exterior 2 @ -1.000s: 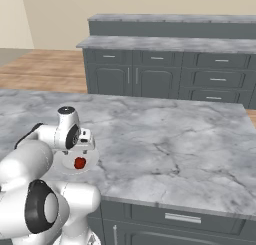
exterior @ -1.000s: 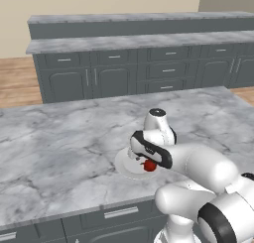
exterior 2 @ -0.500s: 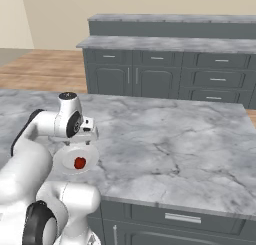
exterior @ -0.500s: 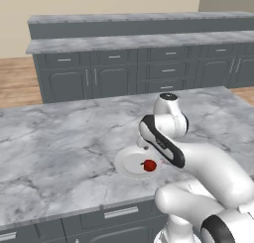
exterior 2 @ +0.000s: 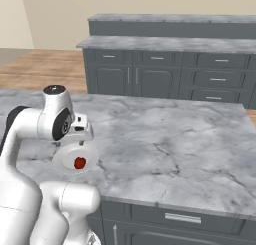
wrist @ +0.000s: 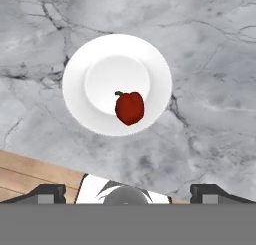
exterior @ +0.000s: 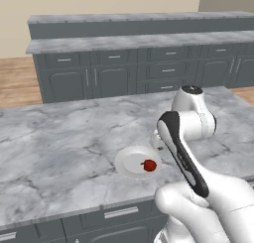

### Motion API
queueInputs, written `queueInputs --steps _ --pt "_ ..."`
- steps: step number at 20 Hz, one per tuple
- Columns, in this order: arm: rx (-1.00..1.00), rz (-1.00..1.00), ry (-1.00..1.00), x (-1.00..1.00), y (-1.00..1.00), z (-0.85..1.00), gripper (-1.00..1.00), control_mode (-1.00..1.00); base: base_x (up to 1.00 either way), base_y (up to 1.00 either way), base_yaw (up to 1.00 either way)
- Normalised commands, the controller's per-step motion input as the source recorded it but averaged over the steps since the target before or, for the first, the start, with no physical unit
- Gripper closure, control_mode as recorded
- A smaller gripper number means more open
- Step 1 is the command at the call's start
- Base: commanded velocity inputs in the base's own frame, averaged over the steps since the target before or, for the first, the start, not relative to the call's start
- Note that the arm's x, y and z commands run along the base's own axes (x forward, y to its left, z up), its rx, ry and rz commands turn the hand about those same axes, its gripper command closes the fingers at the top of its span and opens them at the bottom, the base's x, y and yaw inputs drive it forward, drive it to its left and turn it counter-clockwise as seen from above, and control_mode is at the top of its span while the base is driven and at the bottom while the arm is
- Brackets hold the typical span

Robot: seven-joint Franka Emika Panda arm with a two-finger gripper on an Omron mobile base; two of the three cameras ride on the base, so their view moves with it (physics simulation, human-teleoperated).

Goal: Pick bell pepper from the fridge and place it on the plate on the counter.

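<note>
**Bell pepper on plate, gripper clear**

The plate (wrist: 80,96) sits on the marbled surface (exterior: 59,148), close to its near edge. The bell pepper (wrist: 129,107) lies inside the plate, off-centre, across the edge of the inner well. The gripper (wrist: 128,193) hangs above with fingers spread wide, holding nothing; its fingertips (wrist: 47,193) are in view near the frame edge. In the left base view the arm stands just to the plate's right

grey marbled counter (exterior: 59,152) carries white plate (exterior: 128,163).
</note>
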Motion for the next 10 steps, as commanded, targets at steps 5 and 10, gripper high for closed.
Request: queueInputs --steps 5,10 --pt "0.00 0.00 -0.15 -0.71 -0.15 0.48 -1.00 -1.00 0.00 0.00 0.00" --pt "0.00 0.00 -0.11 -0.40 -0.04 0.29 -1.00 -1.00 0.00 0.00 0.00"
